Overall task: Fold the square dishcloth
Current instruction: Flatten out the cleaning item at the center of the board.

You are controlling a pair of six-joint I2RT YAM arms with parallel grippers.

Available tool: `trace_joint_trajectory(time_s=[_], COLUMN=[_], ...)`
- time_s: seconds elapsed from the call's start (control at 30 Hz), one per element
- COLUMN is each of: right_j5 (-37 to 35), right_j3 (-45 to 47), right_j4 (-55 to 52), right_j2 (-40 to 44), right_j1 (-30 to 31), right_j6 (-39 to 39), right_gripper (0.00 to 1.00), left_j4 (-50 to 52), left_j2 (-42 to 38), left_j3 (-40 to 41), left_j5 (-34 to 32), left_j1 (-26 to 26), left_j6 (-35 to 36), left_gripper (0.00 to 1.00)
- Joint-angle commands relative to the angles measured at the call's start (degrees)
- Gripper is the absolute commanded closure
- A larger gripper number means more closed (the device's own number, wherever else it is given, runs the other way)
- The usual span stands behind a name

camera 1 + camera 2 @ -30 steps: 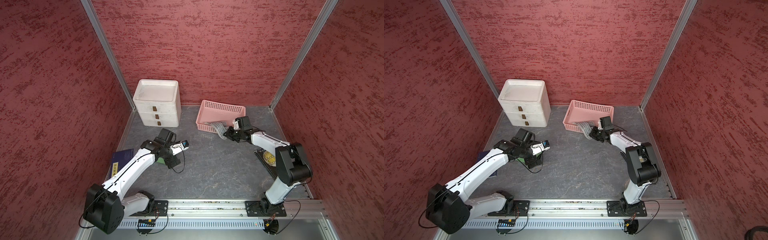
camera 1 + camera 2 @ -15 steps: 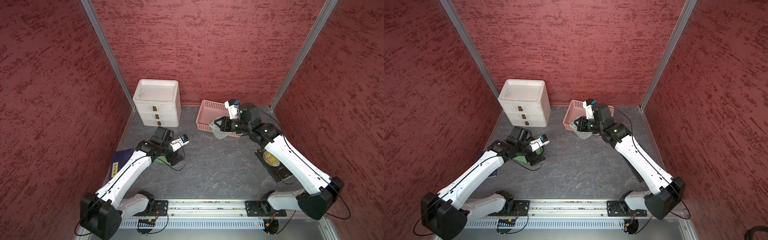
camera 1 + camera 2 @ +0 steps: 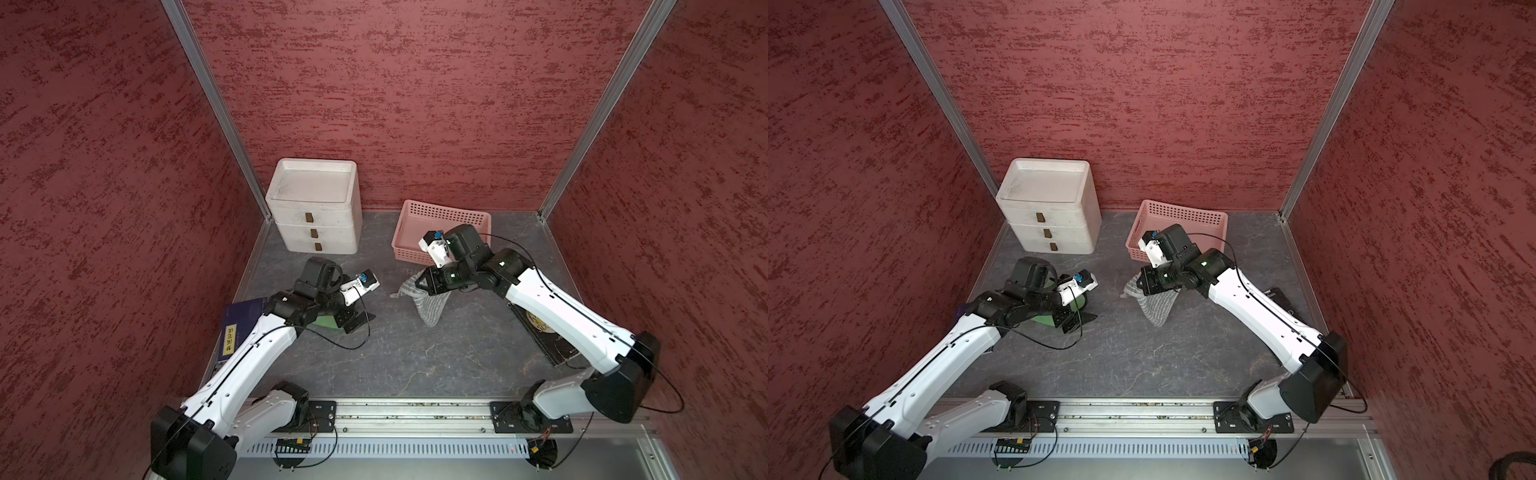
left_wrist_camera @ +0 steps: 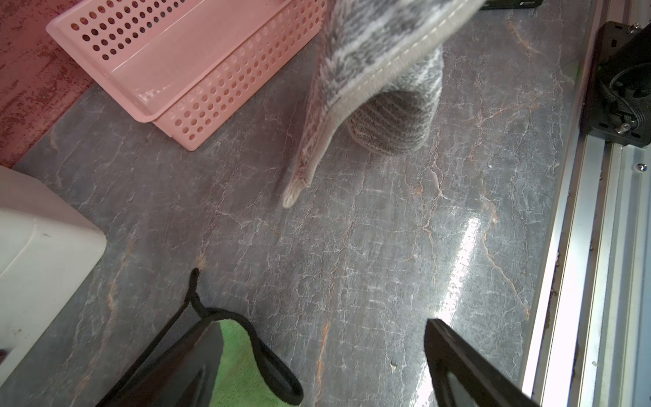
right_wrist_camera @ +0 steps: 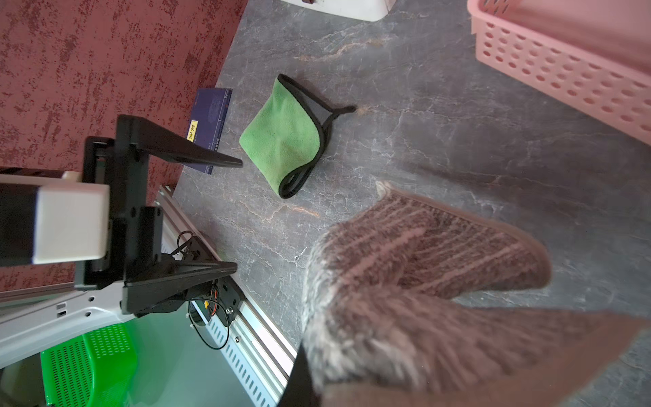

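Right gripper (image 3: 419,284) is pinching the grey striped dishcloth (image 3: 430,309), fingers closed tight on its top edge. Cloth is hanging bunched, not flat, over the bench (image 3: 395,357) just in front of the pink basket (image 3: 408,249). One corner is trailing out toward the left arm. From the left wrist view its low end is sitting close to the bench, but I can't tell whether it's touching. Left gripper (image 3: 1078,322) is holding nothing, fingers (image 5: 197,155) standing wide apart. It's hovering over a green cloth with black trim (image 5: 285,141), which is lying folded on the bench, well apart from the dishcloth. White three-drawer unit (image 3: 316,226) is sitting in the back left corner beside the basket. Blue book (image 3: 243,320) is lying by the left wall, partly under the left arm. Dark book (image 3: 548,345) is lying under the right arm.
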State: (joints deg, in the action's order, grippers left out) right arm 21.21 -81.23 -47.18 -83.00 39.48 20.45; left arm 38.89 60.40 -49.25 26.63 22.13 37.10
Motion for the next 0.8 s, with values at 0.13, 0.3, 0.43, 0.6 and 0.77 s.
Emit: trace_joint_trajectory(time_s=[0.13, 0.3, 0.43, 0.6, 0.77], right_j5=[1.36, 1.07, 0.86, 1.30, 0.98], right_j3=[-2.07, -1.41, 0.02, 1.56, 2.87], right_j4=[-0.33, 0.09, 1.22, 3.02, 4.36], right_j2=[0.75, 1.88, 2.92, 4.24, 5.53], right_j1=[1.71, 1.89, 1.90, 1.91, 1.91], right_j6=[-0.60, 0.23, 1.00, 1.94, 2.68], right_gripper=[1.00, 1.00, 1.00, 1.00, 1.00], left_j4=[-16.04, -25.91, -28.89, -27.89, -24.61], left_j2=[9.72, 13.61, 16.96, 20.18, 19.78], left_j3=[2.91, 4.38, 4.10, 2.40, 1.15], left_j5=[3.20, 0.09, -1.57, 1.07, 4.31], left_j1=[3.09, 2.88, 2.79, 3.12, 4.30], left_j6=[-6.60, -6.61, -5.53, -5.50, -4.76], left_gripper=[0.08, 0.15, 0.27, 0.45, 0.48])
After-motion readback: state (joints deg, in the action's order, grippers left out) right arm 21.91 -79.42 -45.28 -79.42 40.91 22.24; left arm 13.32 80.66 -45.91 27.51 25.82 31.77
